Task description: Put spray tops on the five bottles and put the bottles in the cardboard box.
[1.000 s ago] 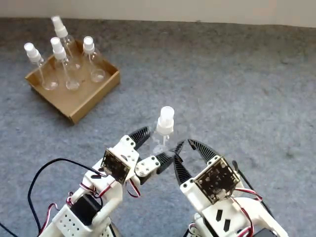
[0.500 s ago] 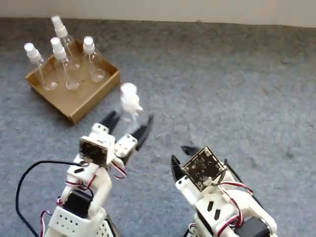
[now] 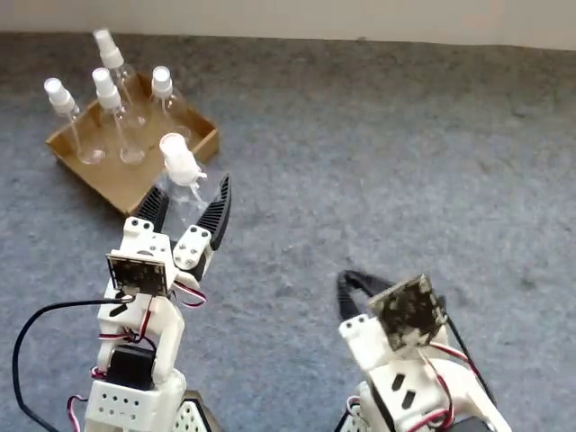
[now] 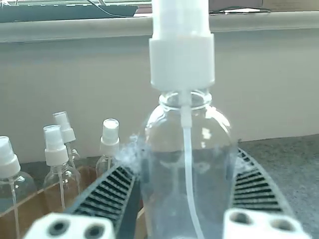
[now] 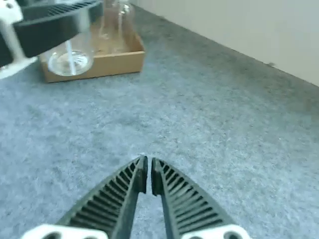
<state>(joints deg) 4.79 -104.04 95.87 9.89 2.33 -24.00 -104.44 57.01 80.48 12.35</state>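
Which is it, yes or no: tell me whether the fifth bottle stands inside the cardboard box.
No, the left pincer holds the fifth bottle up at the near edge of the box, while four bottles stand inside.

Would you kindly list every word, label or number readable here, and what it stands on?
None can be read. The bottle in the left tool, the four bottles in the box and the box itself bear no print.
Any marks on the wrist boards are too small to read.
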